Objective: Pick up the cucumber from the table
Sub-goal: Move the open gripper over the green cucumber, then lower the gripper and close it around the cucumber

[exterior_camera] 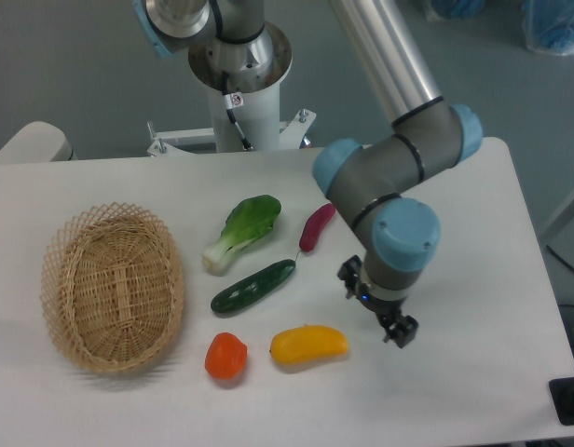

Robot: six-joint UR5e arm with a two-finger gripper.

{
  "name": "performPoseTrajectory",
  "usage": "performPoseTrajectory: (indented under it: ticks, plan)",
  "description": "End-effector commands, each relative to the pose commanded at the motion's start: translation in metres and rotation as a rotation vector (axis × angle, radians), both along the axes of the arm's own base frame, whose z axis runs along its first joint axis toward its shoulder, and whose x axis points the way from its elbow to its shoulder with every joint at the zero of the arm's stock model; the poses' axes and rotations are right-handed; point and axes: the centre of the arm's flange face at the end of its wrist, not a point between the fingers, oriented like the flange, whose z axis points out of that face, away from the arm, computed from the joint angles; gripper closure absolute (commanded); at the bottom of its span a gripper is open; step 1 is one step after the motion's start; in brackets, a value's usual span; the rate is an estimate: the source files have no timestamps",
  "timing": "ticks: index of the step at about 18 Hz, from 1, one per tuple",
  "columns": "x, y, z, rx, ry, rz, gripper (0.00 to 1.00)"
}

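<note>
Bright, even overhead light, soft shadows, faint glare, perhaps slight blur.

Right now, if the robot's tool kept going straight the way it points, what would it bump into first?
Probably just the smooth white table. The tool points down at bare tabletop right of the yellow pepper, though depth is unclear.

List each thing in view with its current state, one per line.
Glossy dark green cucumber: lying flat on the table, untouched.
White table: bearing every item.
Two-finger gripper: above the table, right of the cucumber, holding nothing; jaw opening unclear.
Woven wicker basket: upright, empty.
Leafy bok choy: lying flat.
Purple eggplant piece: lying flat.
Yellow pepper: lying flat.
Orange-red tomato: resting beside the pepper.
</note>
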Motion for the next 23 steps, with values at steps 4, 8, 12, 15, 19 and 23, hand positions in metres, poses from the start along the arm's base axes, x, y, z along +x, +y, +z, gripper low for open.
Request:
performPoseTrajectory:
  ticks: [4,8,12,15,19,23]
  plan:
    - [0.042,-0.001,-0.012,-0.003,-0.002,0.034,0.0]
    - [0.078,-0.008,-0.032,-0.001,0.005,0.08,0.0]
    - [0.092,-0.005,-0.039,-0.01,0.008,0.115,0.0]
    - [0.1,0.0,-0.04,-0.013,0.01,0.121,0.0]
    - [0.104,0.0,-0.044,-0.02,0.006,0.118,0.0]
    - [0.108,0.002,-0.048,-0.035,0.034,0.11,0.0]
